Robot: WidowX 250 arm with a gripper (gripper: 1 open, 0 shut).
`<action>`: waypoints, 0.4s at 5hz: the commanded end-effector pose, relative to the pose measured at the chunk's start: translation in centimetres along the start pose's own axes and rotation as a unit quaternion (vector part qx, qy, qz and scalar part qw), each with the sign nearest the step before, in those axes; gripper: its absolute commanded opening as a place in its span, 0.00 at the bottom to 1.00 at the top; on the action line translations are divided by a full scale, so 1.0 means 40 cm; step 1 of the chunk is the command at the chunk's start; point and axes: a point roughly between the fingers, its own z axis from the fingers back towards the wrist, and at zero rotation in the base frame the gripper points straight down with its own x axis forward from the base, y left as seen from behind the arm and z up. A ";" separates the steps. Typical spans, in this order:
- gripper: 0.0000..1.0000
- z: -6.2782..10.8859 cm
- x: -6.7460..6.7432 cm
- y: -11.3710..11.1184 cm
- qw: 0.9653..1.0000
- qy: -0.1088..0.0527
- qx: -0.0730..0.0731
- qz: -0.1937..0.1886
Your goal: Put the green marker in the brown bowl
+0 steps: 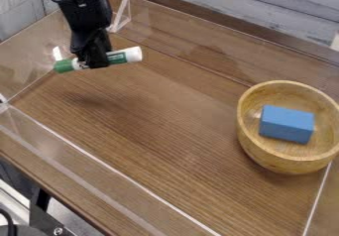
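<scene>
I've got the gripper (93, 61) clamped on the green marker (95, 59) near the table's (146, 121) far-left corner; carrying it to the brown bowl (288, 127) remains.

Soft even light, slight blur

A single fixed camera looks down at a wooden table (159, 131) from above and off one corner.

The view angles diagonally across the tabletop, near enough that the surface fills almost the whole frame. The robot arm (77, 7) enters at upper left, cropped by the top edge; the brown bowl (252, 141) sits at right, nearly touching the frame's border. No second view is provided.
</scene>
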 end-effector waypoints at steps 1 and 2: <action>0.00 0.039 -0.003 0.025 0.999 -0.002 0.034 -0.006; 0.00 0.037 -0.005 0.021 0.999 -0.005 0.033 -0.007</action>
